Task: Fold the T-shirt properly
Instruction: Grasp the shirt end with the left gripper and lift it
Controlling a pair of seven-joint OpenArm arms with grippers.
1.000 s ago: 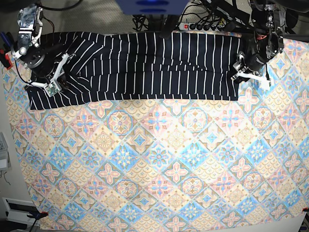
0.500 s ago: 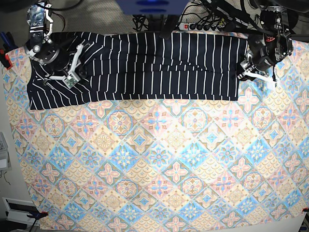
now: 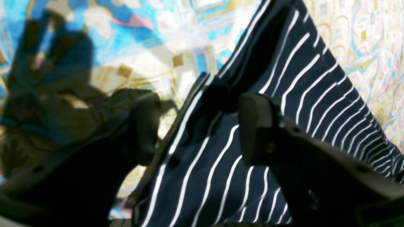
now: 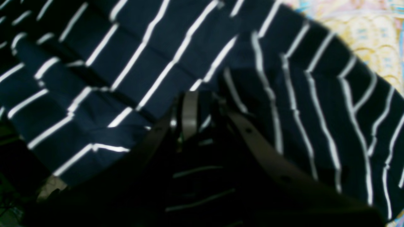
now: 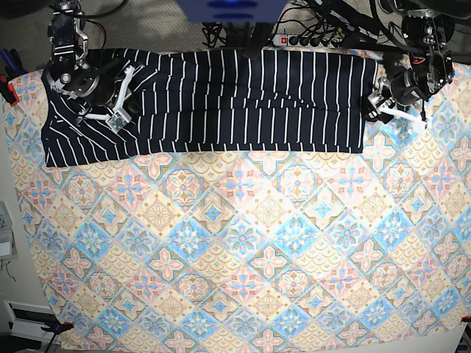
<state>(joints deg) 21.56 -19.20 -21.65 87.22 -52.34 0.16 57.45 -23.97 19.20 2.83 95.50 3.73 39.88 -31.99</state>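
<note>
The bench is lying under a pastel tile-patterned tablecloth point(image 5: 243, 243), and the whole near stretch of that cloth is sitting bare in the base view, diamonds of blue, pink and yellow running edge to edge. Beyond that, along the far edge, the T-shirt point(image 5: 221, 99) is stretching out as one long dark band with thin white stripes, lying flat across almost the full width of the cloth. Its end on the base view's left is spreading a little wider toward us, and the stripes there are running at a slant.

At that same end, the right gripper point(image 5: 120, 99) is sitting right on the striped fabric. From the right wrist camera, its jaws are standing nearly together, with dark striped cloth point(image 4: 284, 104) bunching up and rising between and around the tips; they are looking clamped on a fold of the shirt.

Over at the other end, the left gripper point(image 5: 394, 110) is hanging at the shirt's edge, where fabric is meeting tablecloth. The left wrist camera is showing its jaws standing wide apart, one finger point(image 3: 146, 126) over the patterned cloth point(image 3: 132, 47), the other finger point(image 3: 255, 126) over the stripes, with the shirt's hem point(image 3: 202, 94) running between them and nothing pinched.

Farthest back, a power strip point(image 5: 309, 40) and tangled cables are lying on the floor behind the bench.
</note>
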